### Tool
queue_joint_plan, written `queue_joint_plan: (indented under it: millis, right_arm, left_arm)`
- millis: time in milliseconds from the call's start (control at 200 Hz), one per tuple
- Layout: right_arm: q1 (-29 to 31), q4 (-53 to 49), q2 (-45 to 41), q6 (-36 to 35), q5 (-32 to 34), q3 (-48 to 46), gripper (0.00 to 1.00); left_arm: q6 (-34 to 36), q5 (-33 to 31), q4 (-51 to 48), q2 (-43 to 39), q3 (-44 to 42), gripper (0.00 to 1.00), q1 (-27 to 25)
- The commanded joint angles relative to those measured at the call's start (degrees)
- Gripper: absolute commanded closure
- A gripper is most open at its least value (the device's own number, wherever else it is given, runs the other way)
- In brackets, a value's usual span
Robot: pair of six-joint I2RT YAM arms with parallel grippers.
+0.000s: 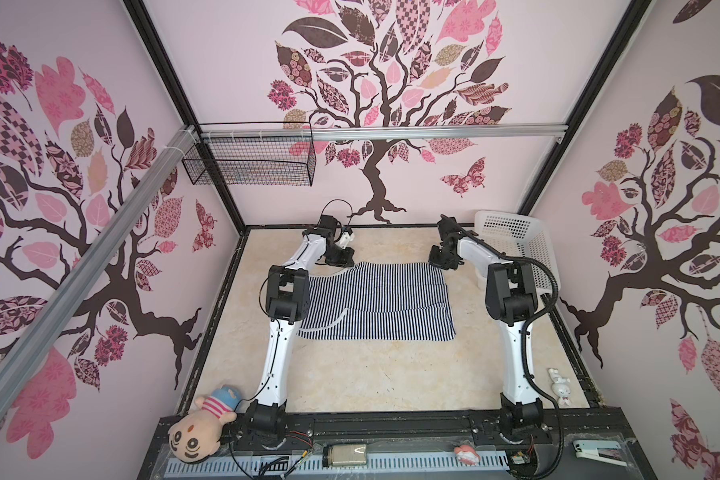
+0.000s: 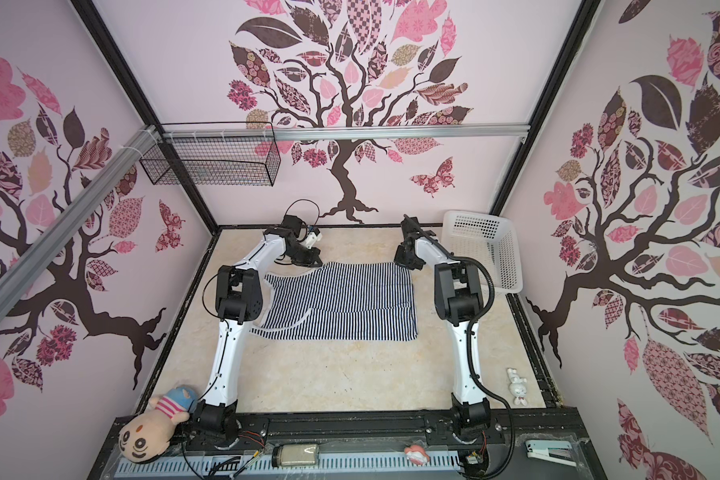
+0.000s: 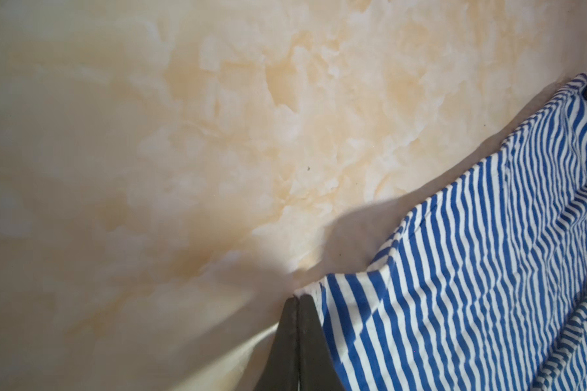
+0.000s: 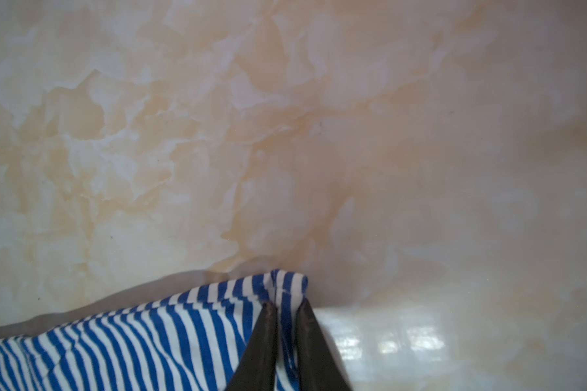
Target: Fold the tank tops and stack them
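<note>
Here, a striped tank top (image 1: 375, 299) lies spread on the table (image 1: 350, 374), with both arms at its far edge. The right gripper (image 4: 287, 304) pinches the far right corner. The left gripper (image 3: 298, 299) is clenched at the far left corner, its hold on the cloth unclear.

Left arm (image 1: 276, 357) and right arm (image 1: 513, 357) have glossy white links, black joints and bases. A ribbed black hose (image 1: 554, 291) runs along the right arm; a thin black cable (image 1: 336, 200) loops at the left. Fingers (image 3: 283, 355) are dark, tapered.
</note>
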Motion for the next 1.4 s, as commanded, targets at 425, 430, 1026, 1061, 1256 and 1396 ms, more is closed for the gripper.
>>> queue_joint_plan:
  millis: [425, 430, 1026, 1061, 1256, 1396]
  right_arm:
    - [0.12, 4.17, -12.2, 0.96, 0.06, -8.06, 0.84]
    - [0.12, 4.23, -12.3, 0.97, -0.01, -8.22, 0.84]
    - [0.11, 3.05, -7.67, 1.67, 2.39, -3.0, 0.54]
    - [0.03, 1.55, -5.53, 1.53, 2.79, -0.17, 0.54]
    - [0.02, -5.37, 2.02, 0.89, 3.15, 10.26, 0.54]
    - [0.02, -5.66, 2.95, 0.65, 3.23, 10.98, 0.54]
  left_arm:
    - [-2.4, 5.28, 7.68, -10.79, -10.13, 1.0, 2.24]
    - [-2.34, 5.33, 7.62, -10.87, -10.15, 1.0, 2.24]
    - [-0.95, 6.7, 7.83, -16.57, -19.81, 1.0, 1.71]
    - [-1.03, 6.69, 7.91, -16.65, -19.9, 1.0, 1.71]
    - [-1.56, 7.05, 8.17, -16.75, -19.74, 1.0, 1.63]
    - [-1.91, 7.14, 8.4, -16.66, -19.39, 1.0, 1.5]
